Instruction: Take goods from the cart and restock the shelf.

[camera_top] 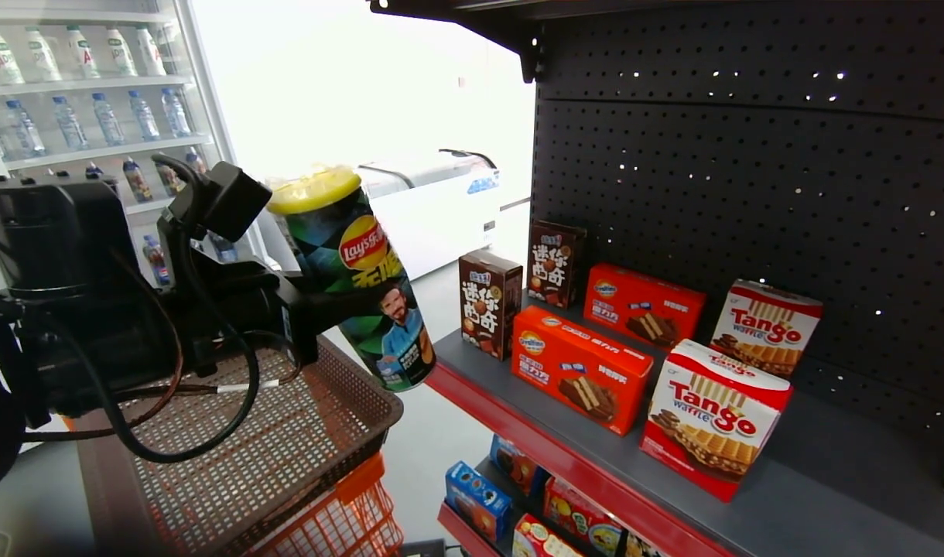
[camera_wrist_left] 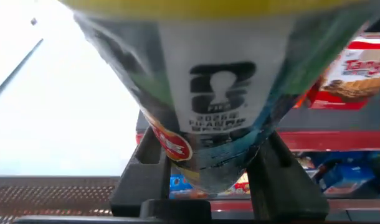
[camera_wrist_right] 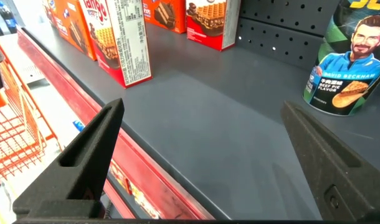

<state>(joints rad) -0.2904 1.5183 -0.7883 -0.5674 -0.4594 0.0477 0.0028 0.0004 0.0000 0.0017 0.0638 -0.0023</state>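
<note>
The fingers of the left gripper (camera_wrist_left: 209,174) are clamping a yellow-lidded crisp can (camera_top: 356,271), which is hanging tilted between them, above the cart basket (camera_top: 317,433) and just short of the shelf (camera_top: 789,464). The fingers of the right gripper (camera_wrist_right: 202,109) are standing apart, empty, over bare shelf board. Beyond them a second crisp can (camera_wrist_right: 346,62) is already standing on the shelf. Restocking seems partly done: the held can is waiting to be placed.
</note>
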